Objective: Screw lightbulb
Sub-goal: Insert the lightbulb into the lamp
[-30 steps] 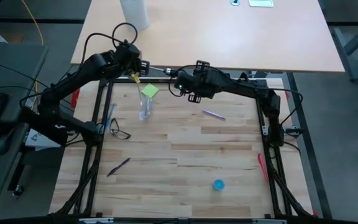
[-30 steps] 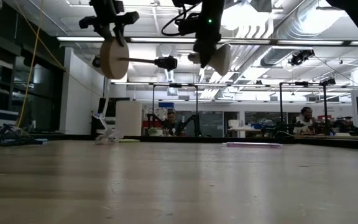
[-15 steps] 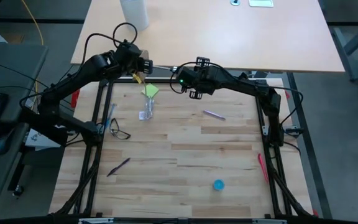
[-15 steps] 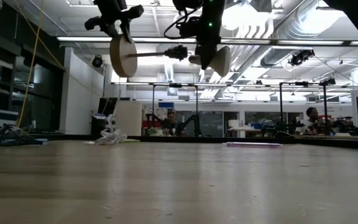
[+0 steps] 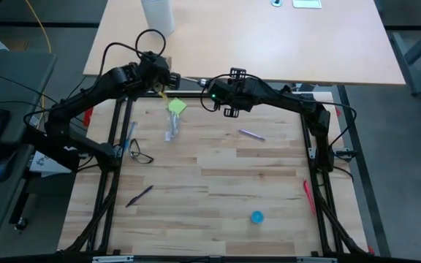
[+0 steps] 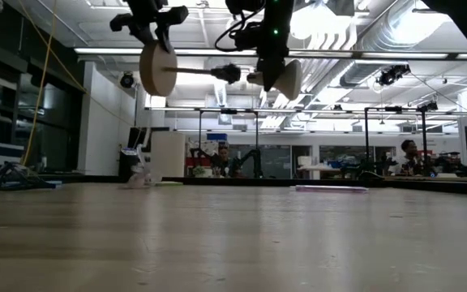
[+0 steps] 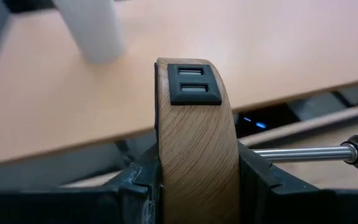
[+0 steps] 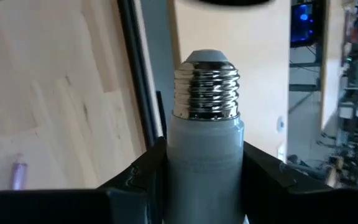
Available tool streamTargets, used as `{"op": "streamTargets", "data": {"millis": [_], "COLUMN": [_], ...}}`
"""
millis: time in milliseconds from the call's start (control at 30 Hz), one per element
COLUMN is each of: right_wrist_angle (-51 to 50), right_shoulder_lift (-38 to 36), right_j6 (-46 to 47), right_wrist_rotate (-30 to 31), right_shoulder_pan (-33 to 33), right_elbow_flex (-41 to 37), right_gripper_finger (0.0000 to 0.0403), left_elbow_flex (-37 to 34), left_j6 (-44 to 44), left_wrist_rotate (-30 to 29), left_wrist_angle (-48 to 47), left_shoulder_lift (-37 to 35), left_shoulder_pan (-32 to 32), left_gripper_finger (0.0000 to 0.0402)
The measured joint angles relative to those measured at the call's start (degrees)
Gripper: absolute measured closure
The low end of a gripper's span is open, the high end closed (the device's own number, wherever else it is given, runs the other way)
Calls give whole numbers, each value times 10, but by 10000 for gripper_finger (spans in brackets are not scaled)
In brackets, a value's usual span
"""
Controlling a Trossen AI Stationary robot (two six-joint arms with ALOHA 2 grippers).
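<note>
While aloft — right claw [image 8: 201, 180] clamps lightbulb [image 8: 205, 124] | left claw [image 7: 197, 186] clamps wooden disc [image 7: 194, 143]

I have both arms raised off the table at its far edge, reaching inward toward each other — the left gripper [image 5: 157, 73] on the left, the right gripper [image 5: 221, 93] close beside it near the middle. My left fingers [image 7: 135, 180] are clamped on the wooden disc base [image 7: 196, 149], held on edge. My right fingers [image 8: 263, 171] grip the lightbulb [image 8: 205, 130] by its neck — screw end pointing away from the wrist.
</note>
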Motion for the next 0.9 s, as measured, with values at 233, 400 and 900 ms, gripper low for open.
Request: {"op": "streamTargets", "data": {"millis": [233, 400, 900], "right_wrist_angle": [13, 22, 46], "right_shoulder_lift": [0, 0, 0], "right_j6": [5, 5, 21], "right_wrist_rotate": [-15, -25, -71], "right_shoulder_pan": [0, 0, 12], "right_elbow_flex": [0, 0, 20], "right_gripper_finger": [257, 257, 257], "left_elbow_flex": [0, 0, 0], "left_j6": [9, 17, 43], "left_wrist_rotate": [-20, -20, -39], "left_wrist_angle": [1, 5, 6], "left_shoulder_lift": [-3, -3, -3], "left_shoulder_pan": [-5, -17, -46], "left_gripper_finger": [283, 283, 283]}}
